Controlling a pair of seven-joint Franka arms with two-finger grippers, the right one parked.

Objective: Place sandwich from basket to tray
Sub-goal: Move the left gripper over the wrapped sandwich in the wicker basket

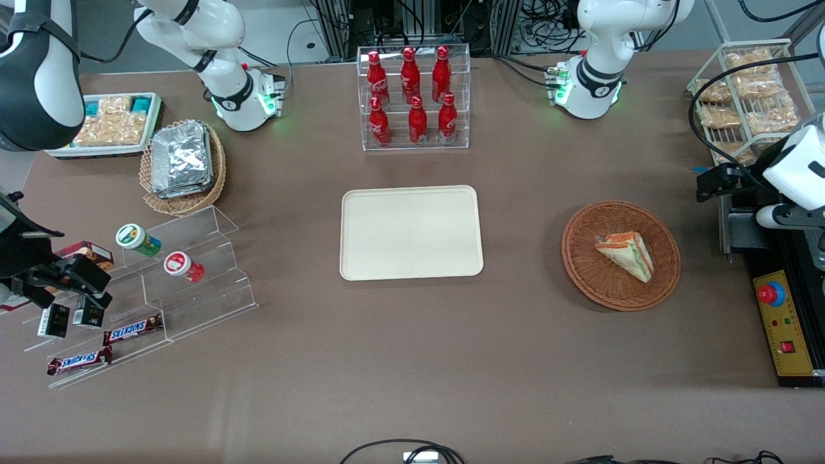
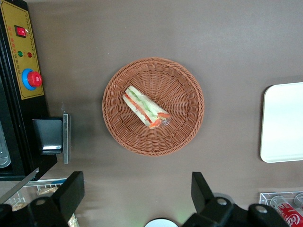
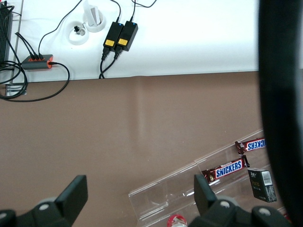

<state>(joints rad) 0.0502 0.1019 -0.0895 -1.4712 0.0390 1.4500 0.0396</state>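
Observation:
The sandwich (image 1: 624, 256), a wrapped wedge with an orange label, lies in the round reddish-brown basket (image 1: 580, 222). The cream tray (image 1: 411, 232) lies bare near the table's middle, beside the basket toward the parked arm's end. My left gripper (image 1: 714, 182) hangs high above the table, off the basket's rim toward the working arm's end, empty. In the left wrist view its fingers (image 2: 71, 194) stand wide apart around bare tablecloth, the gripper (image 2: 137, 191) short of the basket (image 2: 184, 85). The sandwich (image 2: 145, 108) and part of the tray (image 2: 284, 123) show there too.
A black control box with a red button (image 1: 771, 294) and a wire rack of bagged snacks (image 1: 747, 96) stand close to the gripper. A clear rack of red bottles (image 1: 414, 96) stands farther from the front camera than the tray. A clear stepped stand (image 1: 180, 283) and a tan basket of foil packets (image 1: 184, 164) sit toward the parked arm's end.

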